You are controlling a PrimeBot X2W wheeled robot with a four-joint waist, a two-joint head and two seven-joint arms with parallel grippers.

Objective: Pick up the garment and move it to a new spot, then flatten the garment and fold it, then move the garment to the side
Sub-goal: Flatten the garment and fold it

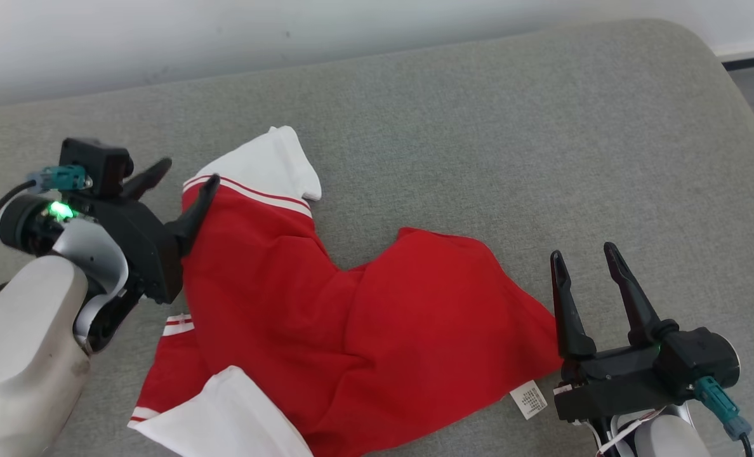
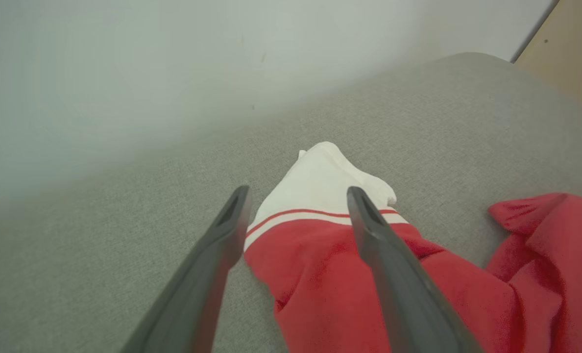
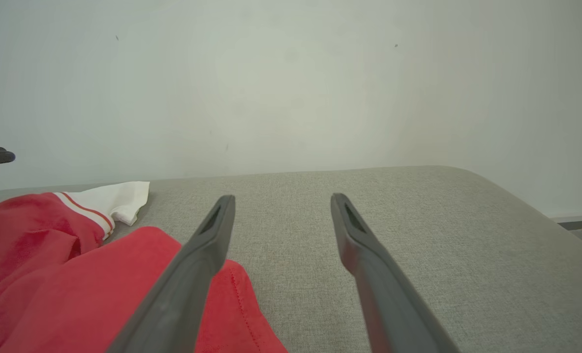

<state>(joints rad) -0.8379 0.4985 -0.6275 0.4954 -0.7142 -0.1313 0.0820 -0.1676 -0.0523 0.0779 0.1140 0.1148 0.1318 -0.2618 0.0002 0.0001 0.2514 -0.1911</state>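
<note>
So the red garment (image 1: 364, 317) is lying crumpled on the grey cushion (image 1: 478, 139), roughly in the middle and spreading toward the near edge. It's not flat at all, the body is bunched up with folds everywhere. One sleeve sticks up toward the wall (image 1: 161, 38) and ends in a white cuff (image 1: 269, 165) with thin red stripes. The other white cuff (image 1: 224, 412) is down by the near edge, and there's a little white label (image 1: 529, 400) poking out at the hem on the robot's right.

The left claw (image 1: 188, 172) is wide open and has nothing in it. It's right at the upper sleeve, by the striped band. From its own wrist camera the left claw (image 2: 298, 189) has the cuff sitting between its two fingers; I honestly can't tell if either finger is touching the cloth.

The right claw (image 1: 582, 252) is spread wide too and is empty. It's just beside the right-hand edge of the garment, fingers pointing at the wall. In the wrist camera the right claw (image 3: 282, 197) has one finger over the red hem and the other over bare cushion.
</note>
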